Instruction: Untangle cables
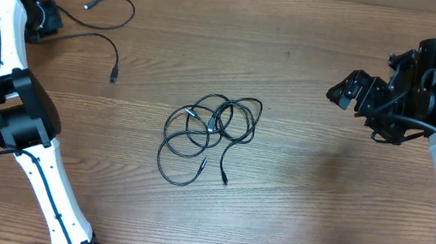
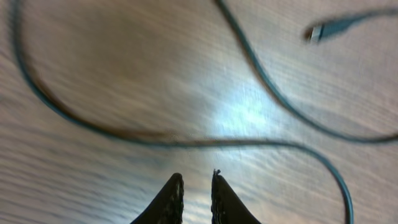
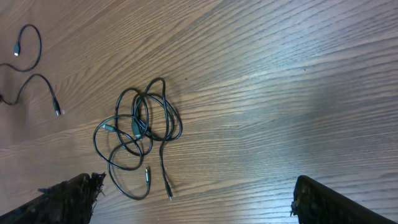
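Left claw [image 2: 197, 177], narrowly parted, hovers just short of a loose cable [image 2: 186, 142].

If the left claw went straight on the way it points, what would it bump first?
Probably the black cable lying across just ahead of the left claw, though it might pass above it.

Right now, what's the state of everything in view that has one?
tangled cables: knotted in loops mid-table, nothing touching them
separated cable: lying loose at far left, apart from the tangle
left hand: barely open, empty, above the separated cable
right hand: wide open, empty
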Robot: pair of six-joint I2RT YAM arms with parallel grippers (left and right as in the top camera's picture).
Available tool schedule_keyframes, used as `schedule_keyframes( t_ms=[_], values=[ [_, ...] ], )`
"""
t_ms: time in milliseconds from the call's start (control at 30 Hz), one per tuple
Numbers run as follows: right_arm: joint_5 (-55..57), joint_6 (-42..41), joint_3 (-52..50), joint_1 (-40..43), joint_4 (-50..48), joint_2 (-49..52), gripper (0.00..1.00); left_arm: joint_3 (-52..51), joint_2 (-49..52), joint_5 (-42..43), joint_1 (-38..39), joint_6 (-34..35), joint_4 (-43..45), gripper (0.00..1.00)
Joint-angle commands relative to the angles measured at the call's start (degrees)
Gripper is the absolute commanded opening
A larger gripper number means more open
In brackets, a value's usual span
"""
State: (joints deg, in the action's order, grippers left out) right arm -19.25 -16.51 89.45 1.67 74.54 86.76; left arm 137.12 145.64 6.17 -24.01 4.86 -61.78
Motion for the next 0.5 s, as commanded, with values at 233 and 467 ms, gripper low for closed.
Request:
schedule_keyframes(
  t_ms=[233,467],
  values=[
    [0.4,0.0,-0.2,-0.2,-1.1,0.3,1.00,-13.0,1.3,-4.9,0.1,7.5,4.9,0.04],
    [0.4,0.0,-0.2,-0.2,-1.0,0.3,1.00,-13.4,1.3,-7.2,0.1,7.6,10.9,0.04]
  ],
)
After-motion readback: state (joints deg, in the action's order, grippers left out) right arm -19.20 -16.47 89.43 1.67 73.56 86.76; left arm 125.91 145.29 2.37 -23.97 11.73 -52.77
